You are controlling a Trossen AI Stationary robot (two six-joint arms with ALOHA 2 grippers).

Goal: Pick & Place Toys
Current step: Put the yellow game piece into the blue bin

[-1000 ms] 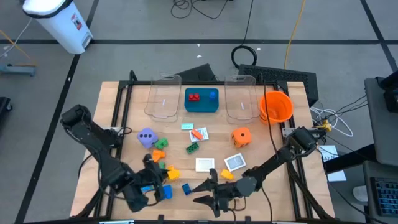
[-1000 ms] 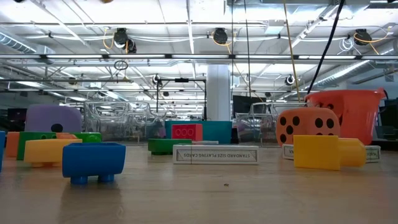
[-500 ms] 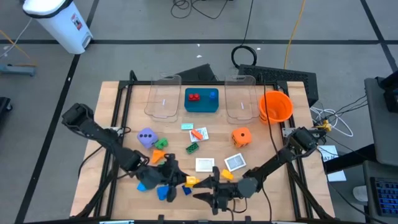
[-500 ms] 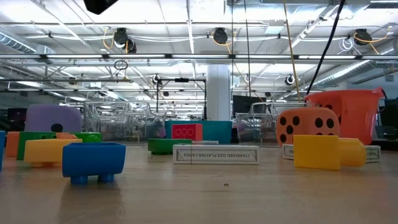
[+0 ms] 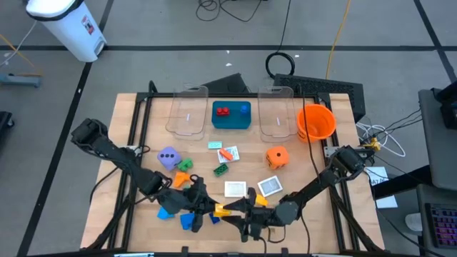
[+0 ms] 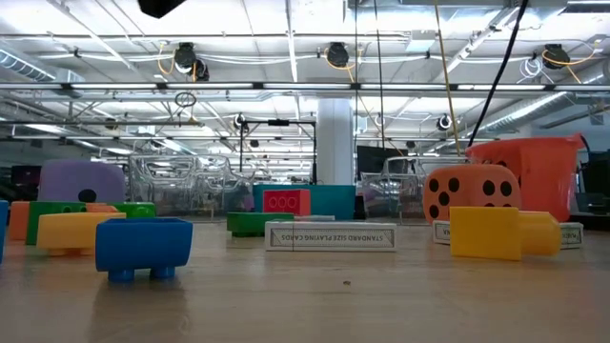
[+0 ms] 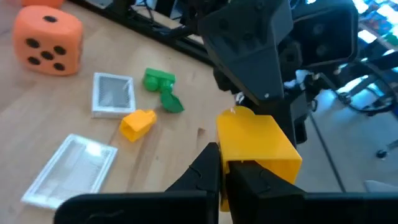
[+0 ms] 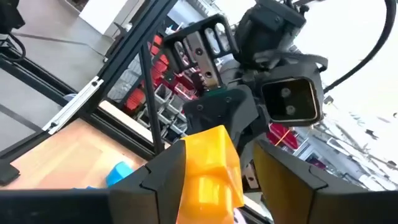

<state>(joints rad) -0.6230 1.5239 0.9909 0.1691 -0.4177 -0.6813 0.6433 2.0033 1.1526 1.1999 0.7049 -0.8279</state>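
L gripper (image 5: 208,208) was clamped tight on the yellow brick (image 7: 256,147), held up off the table (image 5: 143,218) near its front edge. R gripper (image 5: 235,212) met it there, fingers (image 8: 166,175) part open either side of the same brick, not clearly gripping. Brick looked light, stiff, smooth plastic; best pinched on flat sides. Counted 2 dice: purple die (image 5: 168,158), orange die (image 5: 277,156)

Only legible text: "STANDARD SIZE PLAYING CARDS", printed upside down along the edge of the flat white card box (image 6: 330,236) lying on the wooden table (image 6: 381,295) in the low view. Nothing else is readable in the high or wrist views.
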